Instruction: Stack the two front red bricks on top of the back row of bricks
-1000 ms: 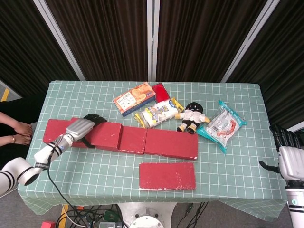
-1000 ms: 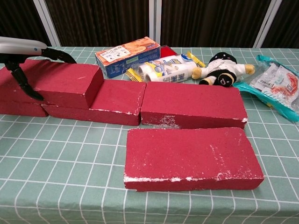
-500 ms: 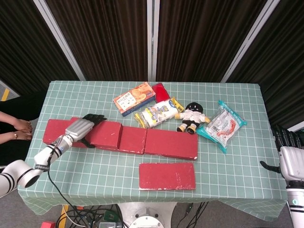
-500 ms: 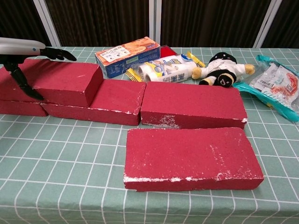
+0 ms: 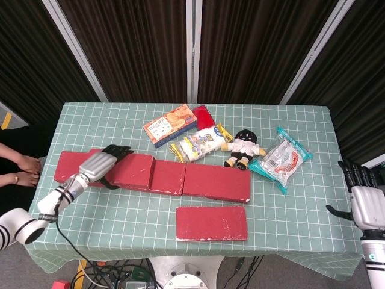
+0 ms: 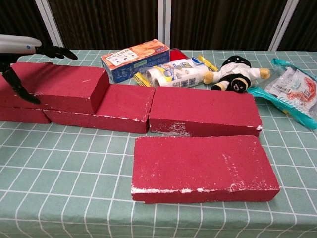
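One red brick, the stacked brick, already sits on top of the left end of the back row of bricks, overlapping the row's leftmost and second bricks. The left robot hand hovers at that brick's left end with fingers spread: dark fingertips reach over its top and the thumb hangs down beside its front face, so it looks released and holds nothing, though whether it touches the brick I cannot tell. I judge the first stacking step to be done or in its final letting-go. The other task piece, the front brick, lies flat on the table just in front of the back row's right end, apart from it and untouched. The right robot hand waits off the table's right edge, well apart from that brick, fingers open and empty. The next move likely calls for reaching in, gripping the front brick across its width, and lifting it onto the row's right bricks.
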Robot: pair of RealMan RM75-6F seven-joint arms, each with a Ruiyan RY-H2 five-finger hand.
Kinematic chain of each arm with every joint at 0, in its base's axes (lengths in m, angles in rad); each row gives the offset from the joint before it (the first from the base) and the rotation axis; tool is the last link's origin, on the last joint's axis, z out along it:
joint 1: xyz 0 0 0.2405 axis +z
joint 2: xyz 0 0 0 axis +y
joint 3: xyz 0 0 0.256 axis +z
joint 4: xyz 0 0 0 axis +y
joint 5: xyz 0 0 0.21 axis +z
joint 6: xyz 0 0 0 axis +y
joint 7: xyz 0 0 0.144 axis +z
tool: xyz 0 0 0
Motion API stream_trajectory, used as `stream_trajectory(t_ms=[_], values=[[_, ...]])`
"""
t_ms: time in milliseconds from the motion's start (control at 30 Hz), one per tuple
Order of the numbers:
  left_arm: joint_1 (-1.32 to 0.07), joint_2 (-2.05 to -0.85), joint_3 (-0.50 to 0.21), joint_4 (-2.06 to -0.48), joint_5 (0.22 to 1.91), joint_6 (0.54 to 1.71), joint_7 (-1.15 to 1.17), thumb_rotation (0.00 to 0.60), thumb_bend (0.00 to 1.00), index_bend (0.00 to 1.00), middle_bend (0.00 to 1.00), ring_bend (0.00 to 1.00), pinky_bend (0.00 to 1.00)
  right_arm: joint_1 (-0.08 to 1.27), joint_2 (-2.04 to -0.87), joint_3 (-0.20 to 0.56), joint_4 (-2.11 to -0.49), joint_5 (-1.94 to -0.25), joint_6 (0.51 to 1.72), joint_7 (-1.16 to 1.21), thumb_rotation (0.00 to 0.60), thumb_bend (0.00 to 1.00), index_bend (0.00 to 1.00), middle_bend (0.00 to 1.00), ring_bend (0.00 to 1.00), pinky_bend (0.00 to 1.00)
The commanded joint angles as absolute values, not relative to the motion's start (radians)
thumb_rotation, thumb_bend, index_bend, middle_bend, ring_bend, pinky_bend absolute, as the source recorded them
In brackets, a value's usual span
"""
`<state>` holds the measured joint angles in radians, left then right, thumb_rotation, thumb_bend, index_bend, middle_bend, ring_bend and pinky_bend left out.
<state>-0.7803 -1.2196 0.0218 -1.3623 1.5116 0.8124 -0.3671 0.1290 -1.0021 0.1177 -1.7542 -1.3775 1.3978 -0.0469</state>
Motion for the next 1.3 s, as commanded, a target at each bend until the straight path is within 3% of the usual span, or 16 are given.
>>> stream_trajectory(t_ms=[33, 300, 467, 633, 733, 933, 1300], values=[[-0.750, -1.176, 0.032, -1.415, 1.507, 0.845, -0.334, 0.600, 0.04, 0.02, 0.00, 0.00, 0.00, 0.124, -0.984, 0.104, -1.775, -1.412, 1.405, -0.037, 0.600, 0.00, 0.00, 0.00, 0.00, 0.00], [-0.597, -1.087, 0.056, -1.545, 1.438, 1.014, -0.166, 0.600, 0.03, 0.02, 0.00, 0.00, 0.00, 0.115, -0.912, 0.030, -1.866, -1.597, 1.417, -0.062, 0.600, 0.00, 0.00, 0.00, 0.00, 0.00], [-0.496, -1.046, 0.069, -1.624, 1.378, 1.117, -0.062, 0.600, 0.03, 0.02, 0.00, 0.00, 0.00, 0.190, -0.849, -0.028, -1.971, -1.688, 1.248, -0.093, 0.600, 0.00, 0.00, 0.00, 0.00, 0.00], [-0.404, -1.036, 0.071, -1.668, 1.347, 1.221, -0.032, 0.600, 0.03, 0.02, 0.00, 0.00, 0.00, 0.280, -0.873, -0.047, -2.044, -1.738, 1.087, -0.137, 0.600, 0.00, 0.00, 0.00, 0.00, 0.00], [-0.356, -1.048, 0.068, -1.662, 1.329, 1.269, -0.024, 0.600, 0.03, 0.02, 0.00, 0.00, 0.00, 0.348, -0.911, -0.047, -2.079, -1.750, 0.977, -0.150, 0.600, 0.00, 0.00, 0.00, 0.00, 0.00], [-0.296, -1.069, 0.059, -1.648, 1.309, 1.308, -0.040, 0.600, 0.03, 0.02, 0.00, 0.00, 0.00, 0.428, -1.032, -0.008, -2.084, -1.679, 0.868, -0.220, 0.600, 0.00, 0.00, 0.00, 0.00, 0.00], [-0.247, -1.086, 0.050, -1.601, 1.336, 1.314, -0.098, 0.600, 0.03, 0.02, 0.00, 0.00, 0.00, 0.475, -1.268, 0.032, -1.983, -1.502, 0.841, -0.381, 0.600, 0.00, 0.00, 0.00, 0.00, 0.00]])
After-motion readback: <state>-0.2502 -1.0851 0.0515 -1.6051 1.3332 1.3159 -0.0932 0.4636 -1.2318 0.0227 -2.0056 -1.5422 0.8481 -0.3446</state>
